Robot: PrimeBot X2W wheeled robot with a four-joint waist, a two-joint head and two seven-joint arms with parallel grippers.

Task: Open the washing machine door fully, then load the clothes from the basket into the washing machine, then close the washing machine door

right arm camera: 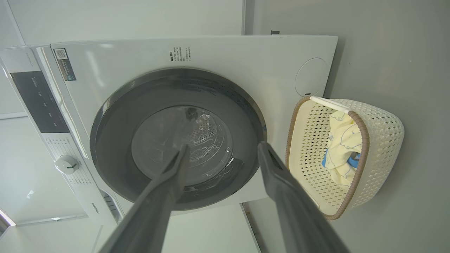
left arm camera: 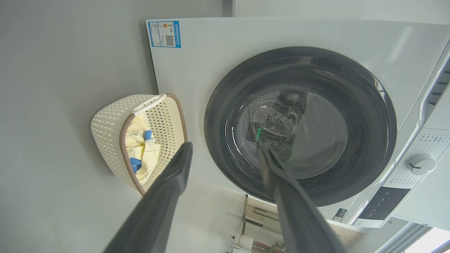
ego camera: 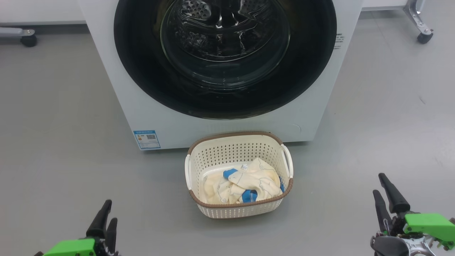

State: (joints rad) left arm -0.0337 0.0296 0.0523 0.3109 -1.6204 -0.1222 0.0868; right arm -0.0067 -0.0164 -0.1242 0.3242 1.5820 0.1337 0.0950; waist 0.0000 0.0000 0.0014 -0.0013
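The white washing machine [ego camera: 117, 96] stands ahead with its round black-rimmed door [ego camera: 142, 78] shut flat against the front; steel drum holes show through the glass. On the floor just in front sits the cream basket [ego camera: 240, 208] holding cream-yellow clothes [ego camera: 245, 183] with blue patches. My left gripper [ego camera: 106, 215] is at the lower left, open and empty. My right gripper [ego camera: 382, 188] is at the lower right, also open and empty. Both hang well short of the basket and door. The wrist views show the door [left arm camera: 228, 105] [right arm camera: 116, 112] and basket [left arm camera: 105, 130] [right arm camera: 383, 140] beyond open fingers.
Grey floor surrounds the machine. A wheeled stand leg [ego camera: 25, 37] is at the far left and another castor [ego camera: 424, 35] at the far right. A blue label [ego camera: 146, 139] marks the machine's lower left corner. The control panel and knob [left arm camera: 420, 164] sit along its top.
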